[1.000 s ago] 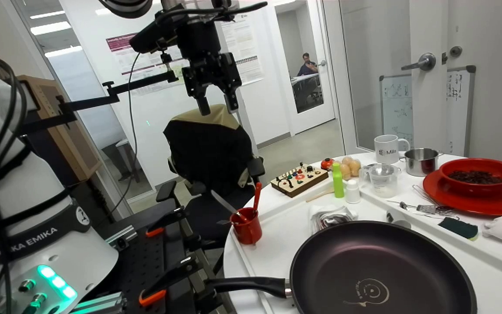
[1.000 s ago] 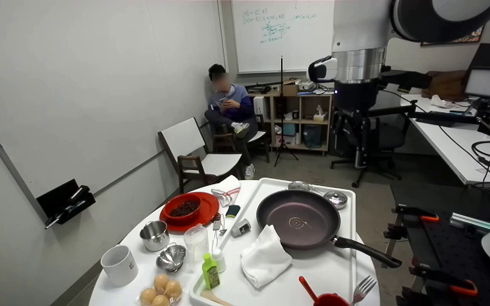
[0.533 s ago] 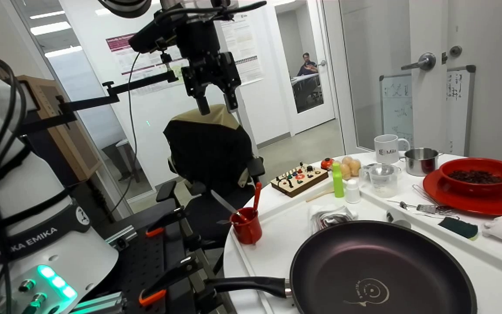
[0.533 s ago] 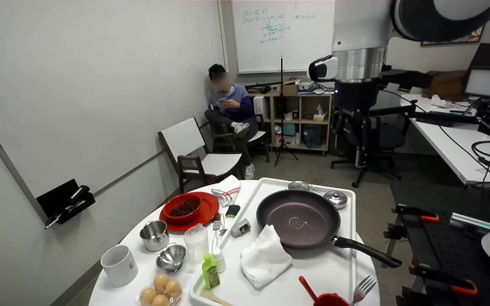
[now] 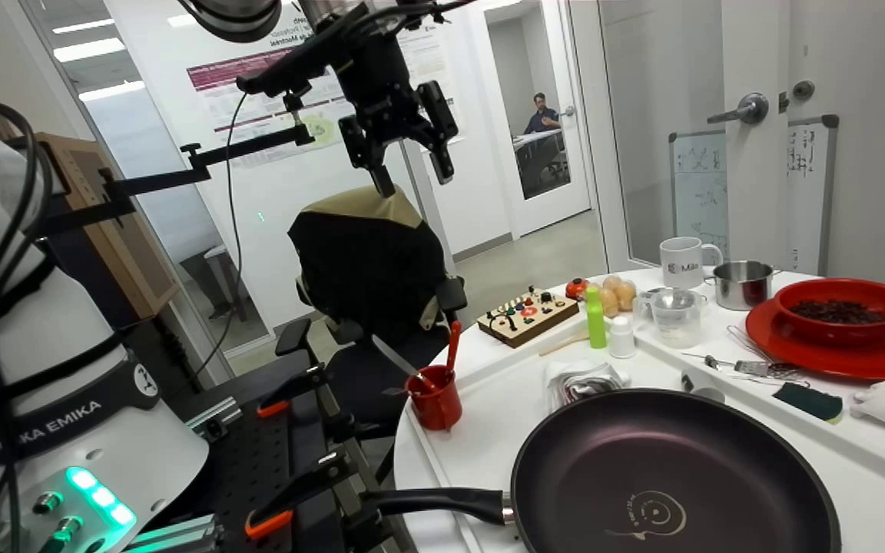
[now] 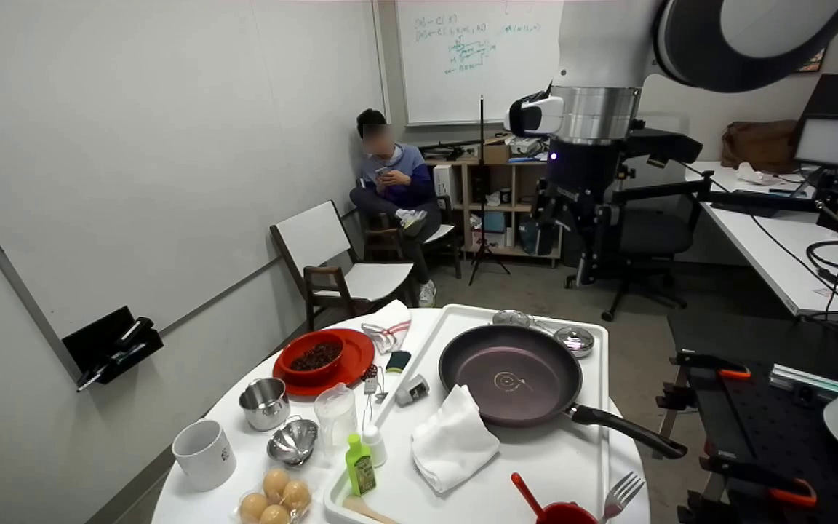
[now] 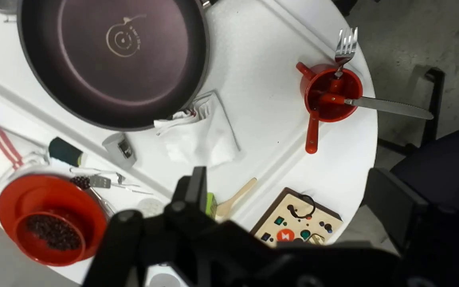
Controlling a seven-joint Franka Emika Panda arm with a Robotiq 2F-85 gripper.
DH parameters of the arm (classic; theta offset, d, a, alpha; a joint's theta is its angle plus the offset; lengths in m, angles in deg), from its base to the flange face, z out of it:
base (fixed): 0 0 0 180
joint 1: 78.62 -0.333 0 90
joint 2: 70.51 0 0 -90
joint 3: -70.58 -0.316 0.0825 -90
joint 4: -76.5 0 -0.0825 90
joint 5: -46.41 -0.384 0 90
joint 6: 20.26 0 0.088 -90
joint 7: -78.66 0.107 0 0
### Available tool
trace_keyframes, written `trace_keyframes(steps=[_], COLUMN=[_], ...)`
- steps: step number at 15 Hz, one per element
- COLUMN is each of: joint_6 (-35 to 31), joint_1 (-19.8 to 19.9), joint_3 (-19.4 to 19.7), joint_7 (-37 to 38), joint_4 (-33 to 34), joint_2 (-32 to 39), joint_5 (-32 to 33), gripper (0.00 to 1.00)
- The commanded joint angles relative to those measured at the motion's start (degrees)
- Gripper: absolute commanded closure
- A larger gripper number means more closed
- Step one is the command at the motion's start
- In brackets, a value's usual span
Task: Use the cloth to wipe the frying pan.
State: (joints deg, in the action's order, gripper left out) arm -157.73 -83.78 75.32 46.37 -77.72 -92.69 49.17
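Far left in my wrist view: a white towel (image 7: 4,143) with red stripes, and below it a red plate (image 7: 30,191) bearing a red bowl (image 7: 44,256) of small dark bits, kind unclear to me. Next a dark green sponge (image 7: 63,151), then a grey container (image 7: 118,150) with a dark label, lying on its side on the white tray (image 7: 265,87).

Above that, the frying pan (image 7: 114,71), face up on the tray, cut off at the top of the view; I can pick out the ring mark at its centre. In both exterior views its black handle (image 5: 450,501) reaches out past the tray's rim.

White cloth (image 7: 203,139) off the pan's lower right rim: folded, lying on the tray, close up to the pan. Whether the two touch, I cannot make out.

Green bottle (image 7: 210,204) next, mostly hidden, then a wooden utensil (image 7: 237,197).

In an exterior view I have the gripper (image 5: 415,182) hanging in mid-air, raised above the table (image 7: 339,155). Released, fingers spread wide; well apart from cloth and pan.

Right of the utensil, a wooden box (image 7: 293,223) set with small coloured parts. Far right, a red cup (image 7: 354,85) near the tray's corner, holding a fork (image 7: 345,59) and a knife (image 7: 393,108), its blade jutting past the table's edge.
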Motion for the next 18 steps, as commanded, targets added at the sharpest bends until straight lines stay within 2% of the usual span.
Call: trace_keyframes(steps=[1, 4, 6, 14, 16, 18], joint_6=[-4.59, -9.73, -12.14, -14.16, -13.94, -13.47], joint_1=[-2.41, -2.41, -1.34, 3.87, 4.89, 5.64], joint_3=[2.21, 3.02, 2.89, -0.01, -0.91, -1.68], joint_7=[-10.84, -17.7, -19.4, -18.55, -18.19, -17.79], joint_4=[3.0, 5.18, 7.08, 14.56, 15.52, 13.78], joint_2=[5.72, 11.16, 15.11, 27.45, 28.64, 27.01], joint_5=[-0.19, -1.64, -1.9, -0.85, -0.37, -0.27], gripper=[0.0, 0.0, 0.0, 0.0, 0.0, 0.0])
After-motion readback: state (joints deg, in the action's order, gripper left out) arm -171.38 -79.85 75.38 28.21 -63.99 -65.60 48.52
